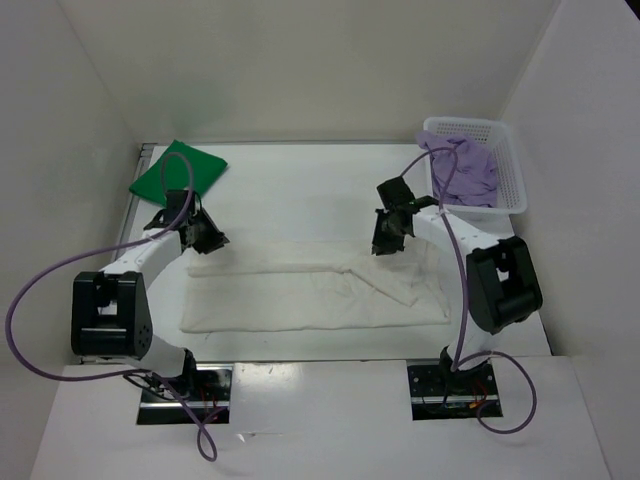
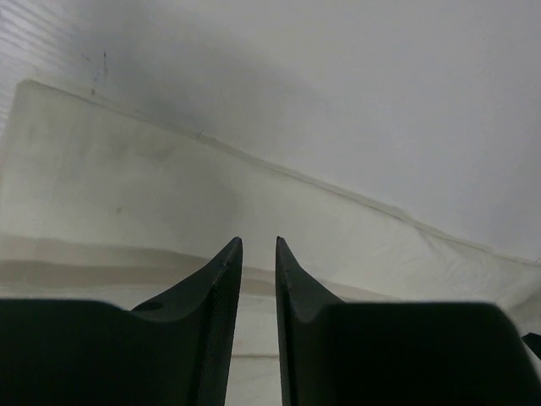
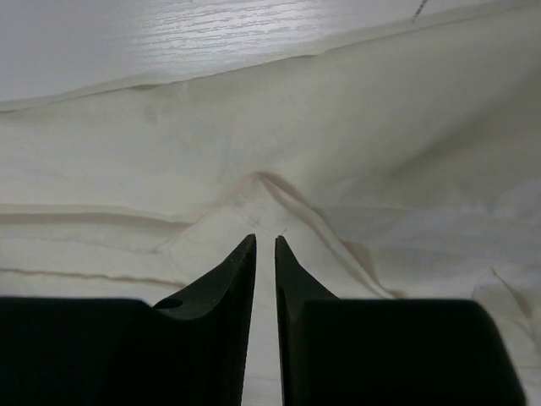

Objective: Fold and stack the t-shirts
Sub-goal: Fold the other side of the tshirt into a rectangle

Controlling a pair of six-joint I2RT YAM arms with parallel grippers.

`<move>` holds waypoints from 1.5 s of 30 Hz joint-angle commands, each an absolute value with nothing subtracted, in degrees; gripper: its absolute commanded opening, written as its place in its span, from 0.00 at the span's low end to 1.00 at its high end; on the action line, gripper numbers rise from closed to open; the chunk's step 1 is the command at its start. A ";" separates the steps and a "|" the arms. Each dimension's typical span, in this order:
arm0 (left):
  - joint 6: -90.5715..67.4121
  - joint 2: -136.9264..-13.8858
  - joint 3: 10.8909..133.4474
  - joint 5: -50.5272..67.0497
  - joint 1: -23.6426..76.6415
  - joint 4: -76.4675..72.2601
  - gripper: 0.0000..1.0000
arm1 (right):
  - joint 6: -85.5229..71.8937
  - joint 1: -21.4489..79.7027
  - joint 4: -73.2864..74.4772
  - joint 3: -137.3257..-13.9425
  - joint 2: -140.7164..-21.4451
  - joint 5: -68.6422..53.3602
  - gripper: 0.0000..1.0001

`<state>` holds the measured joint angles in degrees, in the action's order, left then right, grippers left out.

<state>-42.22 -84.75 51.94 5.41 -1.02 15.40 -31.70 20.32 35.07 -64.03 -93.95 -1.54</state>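
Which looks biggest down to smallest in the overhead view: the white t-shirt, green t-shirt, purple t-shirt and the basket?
1. white t-shirt, spread out flat
2. basket
3. green t-shirt and purple t-shirt: about alike. The purple one is bunched in the basket, so these two stay unranked.

Spread t-shirt lying across table under both pincers. Left pincer hanging over its far left corner, right pincer over its far right part. Folded t-shirt sitting beyond left pincer, slightly leftward. Basket standing beyond and right of right pincer, bunched t-shirt lying in it.
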 commanded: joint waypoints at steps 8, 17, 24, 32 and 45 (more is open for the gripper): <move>-41.92 -90.87 48.08 10.63 -1.32 14.23 0.29 | -29.79 22.76 28.65 -69.96 -101.86 1.66 0.44; -40.69 -88.87 45.35 10.37 -3.78 16.08 0.30 | -30.32 25.04 27.86 -69.96 -103.72 1.67 0.41; -40.08 -80.52 42.98 10.37 -4.31 19.15 0.31 | -31.38 27.33 29.44 -66.63 -99.68 -0.26 0.21; -38.94 -78.75 43.50 11.51 -6.76 20.74 0.33 | -32.43 30.67 32.78 -60.56 -92.21 -2.89 0.16; -38.94 -81.65 54.04 14.33 -7.47 19.77 0.33 | -38.58 40.87 39.19 -59.30 -82.37 -12.83 0.22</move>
